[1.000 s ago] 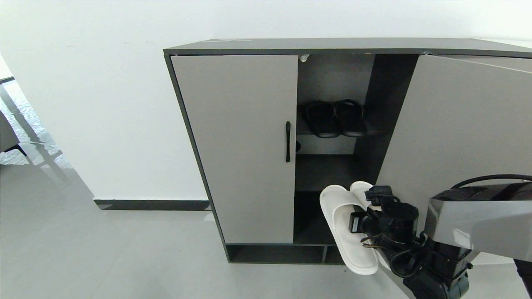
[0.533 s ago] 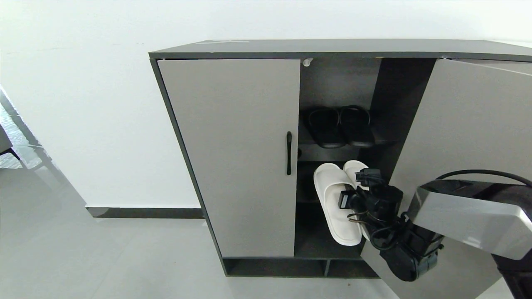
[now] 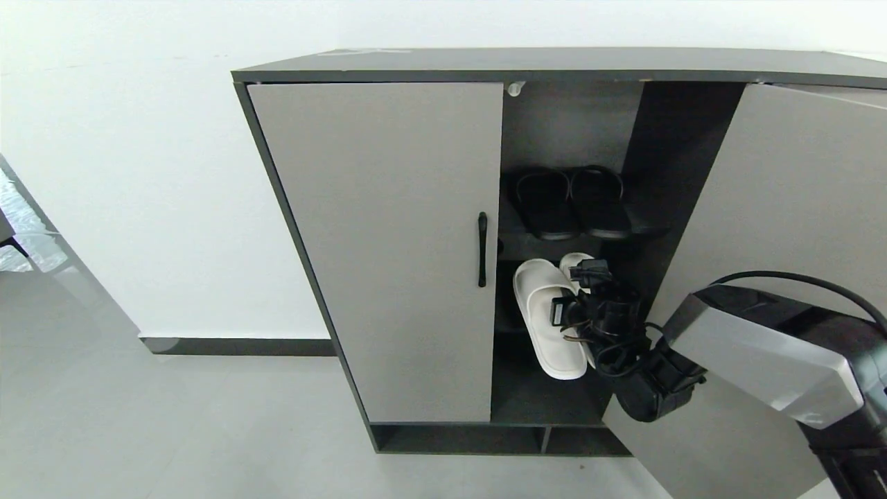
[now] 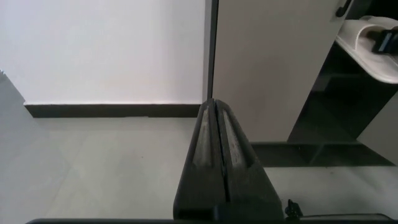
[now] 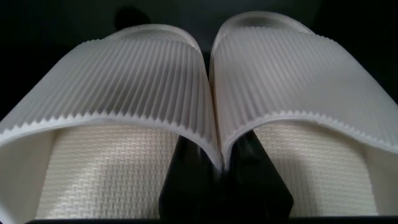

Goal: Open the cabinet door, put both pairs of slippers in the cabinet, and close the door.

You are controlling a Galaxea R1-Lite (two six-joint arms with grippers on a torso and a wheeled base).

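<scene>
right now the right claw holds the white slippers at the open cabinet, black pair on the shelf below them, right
No: the head view shows the black slippers on the shelf above the white slippers, not below. The right claw does hold the white pair at the open cabinet.

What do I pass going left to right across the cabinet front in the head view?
closed left door → black handle → white slippers in the cabinet opening → open right door
</scene>
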